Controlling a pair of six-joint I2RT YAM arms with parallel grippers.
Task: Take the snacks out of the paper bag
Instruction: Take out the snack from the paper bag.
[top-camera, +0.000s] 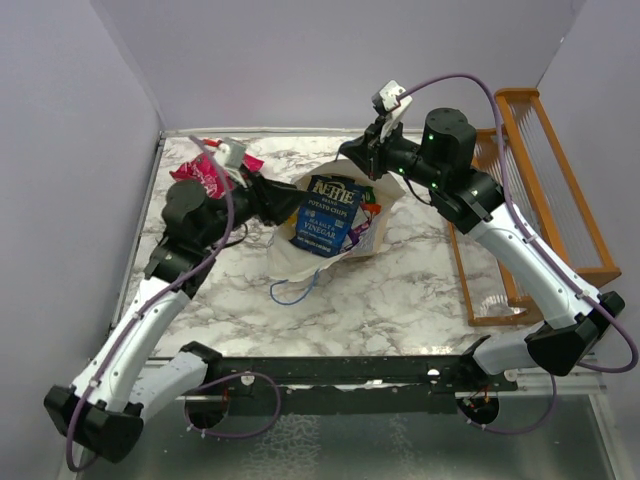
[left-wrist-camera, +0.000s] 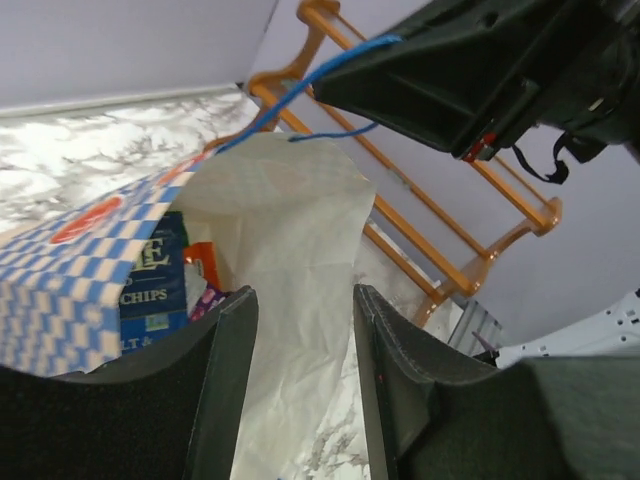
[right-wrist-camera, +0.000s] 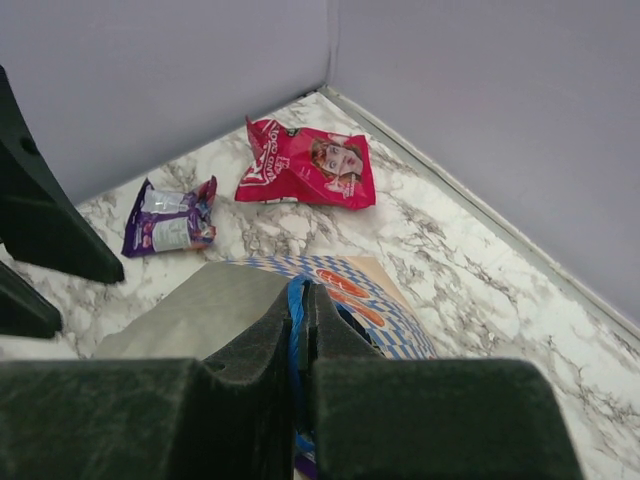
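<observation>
Our right gripper (right-wrist-camera: 300, 292) pinches the thin blue cord handle (right-wrist-camera: 296, 370) of the cream checkered paper bag (top-camera: 292, 262); our left gripper (left-wrist-camera: 302, 298), jaws spread, hovers at its mouth.

Clad in white shells along the long links of the left arm (top-camera: 150, 310) and right arm (top-camera: 530, 262), with black housings at the joints. Dotted with green lights (top-camera: 431, 128) on the black motors. Trailed a purple cable (top-camera: 470, 80) beside each arm. Topped at each wrist by a white camera block (top-camera: 390, 100). Ended in the left gripper (left-wrist-camera: 305, 300) and right gripper (right-wrist-camera: 303, 300), both matte black with dark padded fingers (left-wrist-camera: 225, 380).
</observation>
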